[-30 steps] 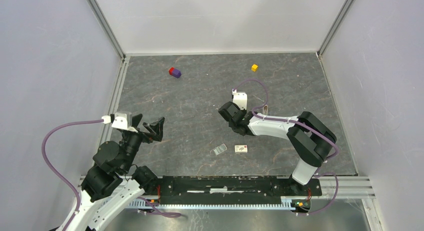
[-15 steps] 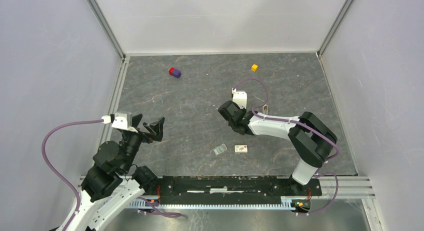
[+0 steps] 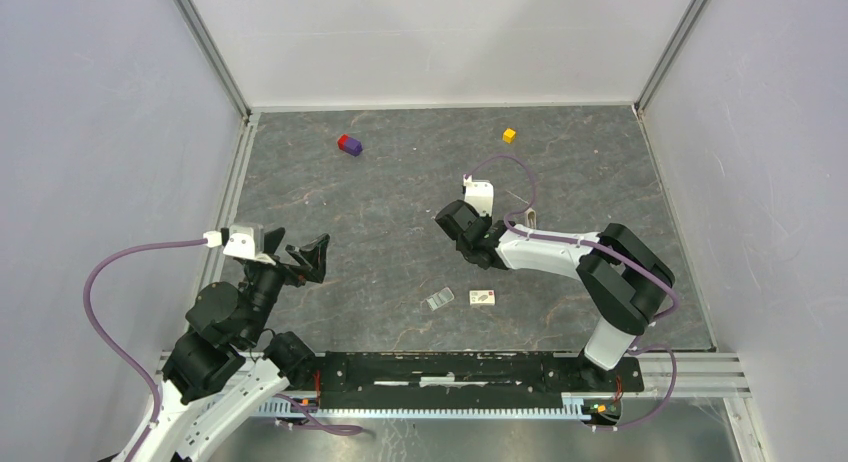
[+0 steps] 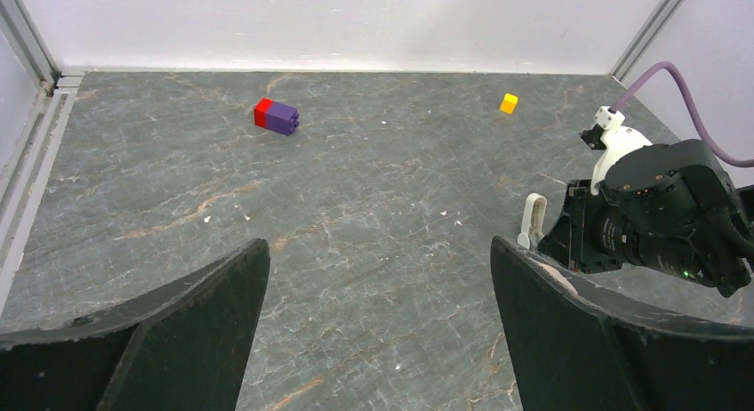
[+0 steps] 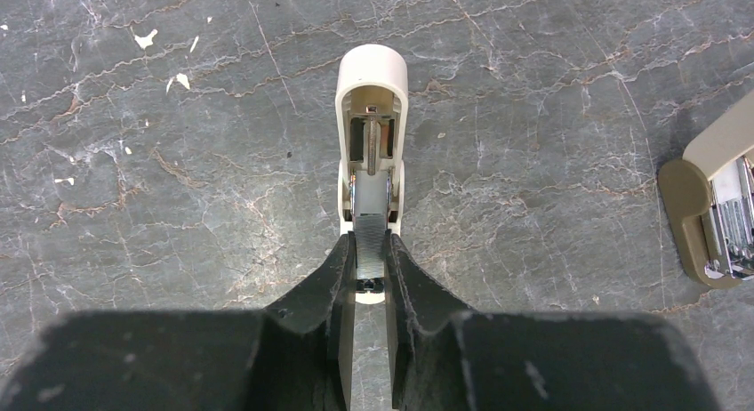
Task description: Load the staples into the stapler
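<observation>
The left arm is folded low at the near left side of the table (image 3: pixel 390 182). The left gripper (image 4: pixel 378 251) is wide open and holds nothing.

The right arm comes up from the near right, bends at the elbow and reaches left to the middle of the table. The right gripper (image 5: pixel 371 244) points down at the table.

A box (image 3: pixel 484 297) lies nearer the arms, well apart from the right gripper. What is in it cannot be seen. A grey pack (image 3: pixel 438 299) lies just beside the box.

The right gripper's two fingers (image 5: pixel 342 269) are squeezed almost together on a small strip of staples at the open stapler (image 5: pixel 372 82). The stapler is white with grey metal inside, and it sticks out past the fingertips. It is not clear if it touches the table. In the right wrist view, a tan piece (image 5: pixel 707 220) with shiny metal inside lies off to its right.
</observation>
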### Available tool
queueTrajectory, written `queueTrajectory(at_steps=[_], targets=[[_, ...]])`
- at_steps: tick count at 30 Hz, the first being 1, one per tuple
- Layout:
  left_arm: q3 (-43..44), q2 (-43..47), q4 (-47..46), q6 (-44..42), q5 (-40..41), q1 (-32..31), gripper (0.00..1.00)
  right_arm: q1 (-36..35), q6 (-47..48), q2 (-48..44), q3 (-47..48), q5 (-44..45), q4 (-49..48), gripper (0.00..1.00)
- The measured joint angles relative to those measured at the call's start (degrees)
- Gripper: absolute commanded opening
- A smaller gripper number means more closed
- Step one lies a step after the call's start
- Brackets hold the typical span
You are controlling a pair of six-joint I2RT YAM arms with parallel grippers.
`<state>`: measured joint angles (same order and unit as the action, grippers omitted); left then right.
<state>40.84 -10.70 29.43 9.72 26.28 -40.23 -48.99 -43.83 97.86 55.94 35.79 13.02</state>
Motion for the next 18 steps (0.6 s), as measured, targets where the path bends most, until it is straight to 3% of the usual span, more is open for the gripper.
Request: queueTrajectory(at_steps=[18], targets=[[0.0, 0.0, 0.0, 0.0, -0.3, 0.0, 1.0, 0.0, -0.1, 0.0, 0.0, -0.5, 0.0, 0.19]])
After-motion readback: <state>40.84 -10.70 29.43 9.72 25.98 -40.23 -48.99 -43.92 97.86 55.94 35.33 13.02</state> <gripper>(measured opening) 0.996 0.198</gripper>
